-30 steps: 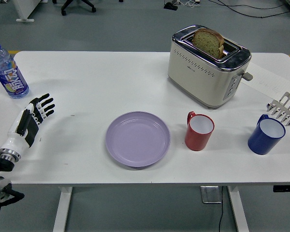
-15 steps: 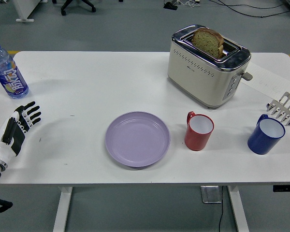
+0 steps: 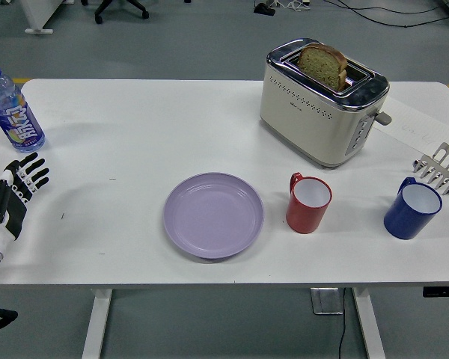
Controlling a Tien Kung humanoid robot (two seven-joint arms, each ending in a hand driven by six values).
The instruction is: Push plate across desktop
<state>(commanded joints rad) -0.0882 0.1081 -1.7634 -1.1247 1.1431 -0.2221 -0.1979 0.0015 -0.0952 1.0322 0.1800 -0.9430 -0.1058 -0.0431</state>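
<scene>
Lilac plate [image 3: 213,215] sits near-centre on the table [image 3: 135,127], red mug [image 3: 308,203] just beside it to the right. Left hand [image 3: 13,193] at far-left edge, fingers spread, holding nothing, well apart from plate; plate lies to its right. Right hand not visible, so left is the only candidate.

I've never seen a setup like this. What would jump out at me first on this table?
Probably the cream toaster at the back, right of centre, with a slice of bread standing up out of its slot. Next, the lilac plate lying alone near the table's near edge, with a red mug and a blue mug to its right. At the left edge, the robot's black-and-white left hand hangs with fingers spread, just below a drink bottle.
</scene>
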